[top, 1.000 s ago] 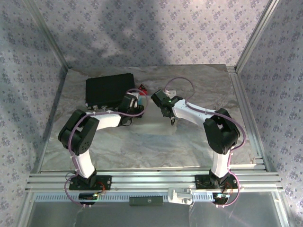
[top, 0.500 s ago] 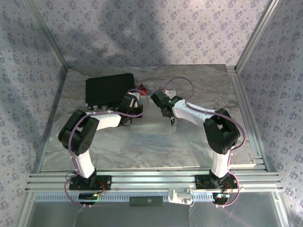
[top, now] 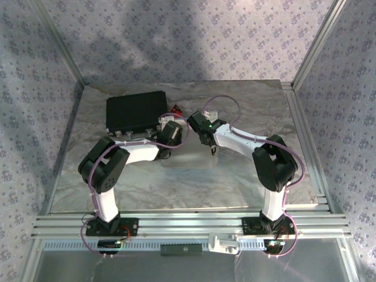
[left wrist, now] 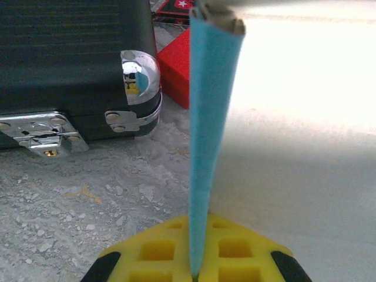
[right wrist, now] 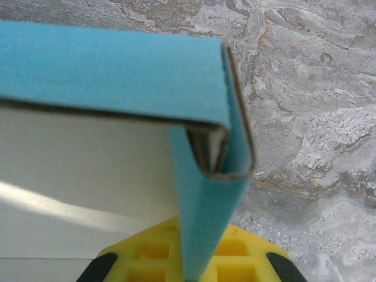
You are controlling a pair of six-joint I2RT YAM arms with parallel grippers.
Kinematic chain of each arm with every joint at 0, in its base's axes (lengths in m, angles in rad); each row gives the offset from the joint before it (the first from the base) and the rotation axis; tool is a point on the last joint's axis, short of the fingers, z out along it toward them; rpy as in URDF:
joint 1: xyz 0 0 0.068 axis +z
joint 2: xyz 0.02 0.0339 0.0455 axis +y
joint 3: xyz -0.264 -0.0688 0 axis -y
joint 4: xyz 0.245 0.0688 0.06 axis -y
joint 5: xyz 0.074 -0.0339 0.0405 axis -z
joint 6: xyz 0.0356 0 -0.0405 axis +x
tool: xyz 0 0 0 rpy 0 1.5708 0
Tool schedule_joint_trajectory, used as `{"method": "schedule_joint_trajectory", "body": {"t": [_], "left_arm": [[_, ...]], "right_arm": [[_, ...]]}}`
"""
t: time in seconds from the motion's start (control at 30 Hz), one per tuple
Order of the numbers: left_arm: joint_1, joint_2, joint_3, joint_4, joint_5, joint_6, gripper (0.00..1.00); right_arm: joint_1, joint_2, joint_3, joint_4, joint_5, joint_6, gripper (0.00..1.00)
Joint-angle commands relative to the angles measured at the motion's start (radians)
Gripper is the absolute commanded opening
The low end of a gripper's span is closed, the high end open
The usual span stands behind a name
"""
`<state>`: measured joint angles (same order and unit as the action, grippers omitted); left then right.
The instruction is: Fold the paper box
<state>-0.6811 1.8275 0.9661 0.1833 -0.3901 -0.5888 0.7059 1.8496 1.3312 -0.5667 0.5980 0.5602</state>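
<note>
I take my bearings from the black case [top: 135, 114] lying on the marbled table [top: 176, 188]. Just off its right end sits a small red thing [top: 177, 108]. My left gripper [top: 173, 130] hangs just beside the case's near right corner, and my forearm reaches it from the near side of the case. My right gripper [top: 212, 149] is further right of the case, well apart from it, pointing down. Between the two, nearer me than the case, the paper box [top: 191, 157] shows as a pale, faint sheet; its shape is hard to make out.
</note>
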Motion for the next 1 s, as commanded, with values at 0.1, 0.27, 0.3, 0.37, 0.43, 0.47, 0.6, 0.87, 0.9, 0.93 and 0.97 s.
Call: {"method": "schedule_joint_trajectory", "body": {"t": [0.1, 0.27, 0.3, 0.37, 0.43, 0.47, 0.6, 0.87, 0.9, 0.93, 0.97], "left_arm": [[0.035, -0.062, -0.091, -0.018, 0.089, 0.081, 0.29], [0.067, -0.152, -0.121, 0.044, 0.274, 0.152, 0.48], [0.076, -0.170, -0.128, 0.057, 0.311, 0.157, 0.51], [0.097, -0.197, -0.136, 0.069, 0.374, 0.158, 0.52], [0.117, -0.218, -0.141, 0.071, 0.415, 0.158, 0.52], [0.127, -0.228, -0.142, 0.066, 0.432, 0.158, 0.52], [0.163, -0.251, -0.154, 0.062, 0.480, 0.165, 0.53], [0.196, -0.208, -0.158, 0.044, 0.463, 0.172, 0.48], [0.199, -0.195, -0.150, 0.051, 0.478, 0.177, 0.47], [0.200, -0.182, -0.139, 0.049, 0.484, 0.182, 0.46], [0.201, -0.165, -0.127, 0.041, 0.483, 0.188, 0.45]], "right_arm": [[0.025, -0.013, -0.018, -0.039, -0.003, -0.018, 0.00], [0.027, -0.013, -0.017, -0.012, -0.007, -0.025, 0.00], [0.027, -0.012, -0.018, -0.009, -0.009, -0.026, 0.00], [0.027, -0.010, -0.016, -0.009, -0.008, -0.027, 0.00], [0.027, -0.007, -0.015, -0.010, -0.008, -0.026, 0.00], [0.028, -0.007, -0.016, -0.012, -0.007, -0.027, 0.00], [0.028, -0.010, -0.015, -0.013, -0.010, -0.026, 0.00], [0.028, -0.009, -0.017, -0.010, -0.017, -0.025, 0.00], [0.029, -0.009, -0.018, -0.011, -0.017, -0.025, 0.00], [0.029, -0.010, -0.017, -0.011, -0.017, -0.026, 0.00], [0.027, -0.010, -0.019, -0.012, -0.016, -0.025, 0.00]]}}
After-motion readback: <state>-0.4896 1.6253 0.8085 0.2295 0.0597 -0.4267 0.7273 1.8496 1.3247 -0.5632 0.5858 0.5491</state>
